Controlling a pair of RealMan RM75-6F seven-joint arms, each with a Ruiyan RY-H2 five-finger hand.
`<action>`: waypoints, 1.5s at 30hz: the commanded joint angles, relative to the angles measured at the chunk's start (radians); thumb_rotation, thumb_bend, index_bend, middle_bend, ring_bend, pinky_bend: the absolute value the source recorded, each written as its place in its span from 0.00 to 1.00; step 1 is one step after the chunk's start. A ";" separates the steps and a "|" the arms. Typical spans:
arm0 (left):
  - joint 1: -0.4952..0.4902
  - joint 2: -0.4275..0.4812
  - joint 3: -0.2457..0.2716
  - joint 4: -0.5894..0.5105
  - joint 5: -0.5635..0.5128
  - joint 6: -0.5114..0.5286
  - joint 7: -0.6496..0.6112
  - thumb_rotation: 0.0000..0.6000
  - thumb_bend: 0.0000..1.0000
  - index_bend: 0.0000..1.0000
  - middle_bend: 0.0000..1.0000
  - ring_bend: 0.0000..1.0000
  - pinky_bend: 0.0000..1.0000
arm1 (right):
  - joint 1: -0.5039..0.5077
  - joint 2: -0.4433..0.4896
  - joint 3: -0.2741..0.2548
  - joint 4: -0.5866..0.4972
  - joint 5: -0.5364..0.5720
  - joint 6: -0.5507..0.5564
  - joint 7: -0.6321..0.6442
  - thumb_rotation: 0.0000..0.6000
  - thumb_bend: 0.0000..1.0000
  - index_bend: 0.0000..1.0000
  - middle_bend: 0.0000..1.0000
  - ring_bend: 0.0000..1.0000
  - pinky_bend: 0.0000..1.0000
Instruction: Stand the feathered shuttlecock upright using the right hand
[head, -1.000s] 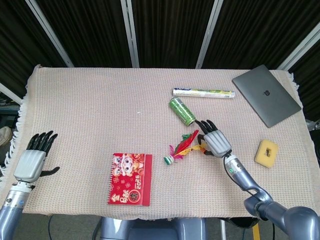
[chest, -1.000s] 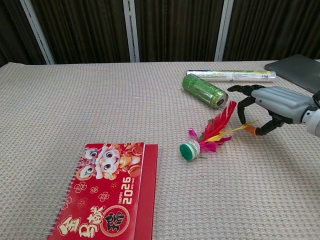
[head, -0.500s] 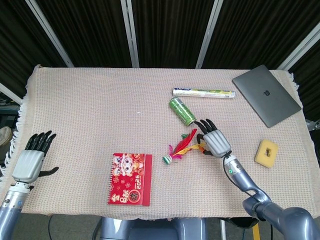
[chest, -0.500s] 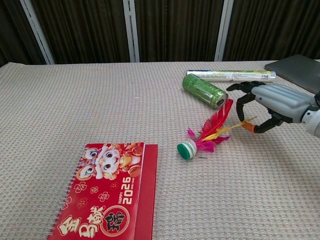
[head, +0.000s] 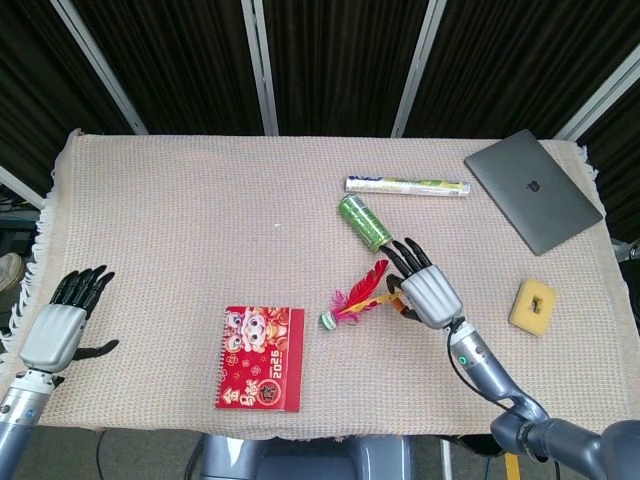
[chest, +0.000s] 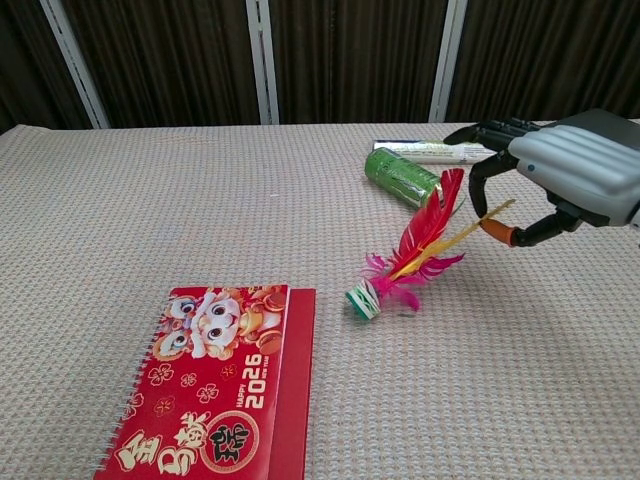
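Worktop (head: 200, 220): rectangular, fully draped in a beige woven cloth (chest: 150, 200) of coarse, even texture, with a short white fringe (head: 42, 225) hanging along the left edge. Backdrop: black pleated curtains (head: 330, 60) behind the far edge, falling in narrow vertical folds and spanning the whole width. Frame: pale grey metal bars (head: 262, 60), upright or slanting, standing in front of the curtains at intervals. Lighting: even, diffuse, with soft shadows on the cloth.
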 joint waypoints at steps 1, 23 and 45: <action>0.004 0.012 0.006 -0.005 0.016 0.015 -0.022 1.00 0.01 0.00 0.00 0.00 0.00 | -0.017 0.084 0.007 -0.171 -0.006 0.024 -0.153 1.00 0.44 0.69 0.08 0.00 0.00; 0.013 0.051 0.028 -0.008 0.078 0.063 -0.117 1.00 0.01 0.00 0.00 0.00 0.00 | -0.060 0.211 -0.031 -0.560 -0.063 0.028 -0.535 1.00 0.44 0.69 0.08 0.00 0.00; 0.026 0.068 0.048 -0.015 0.122 0.106 -0.141 1.00 0.01 0.00 0.00 0.00 0.00 | -0.162 0.206 -0.154 -0.681 -0.137 0.037 -0.690 1.00 0.34 0.05 0.00 0.00 0.00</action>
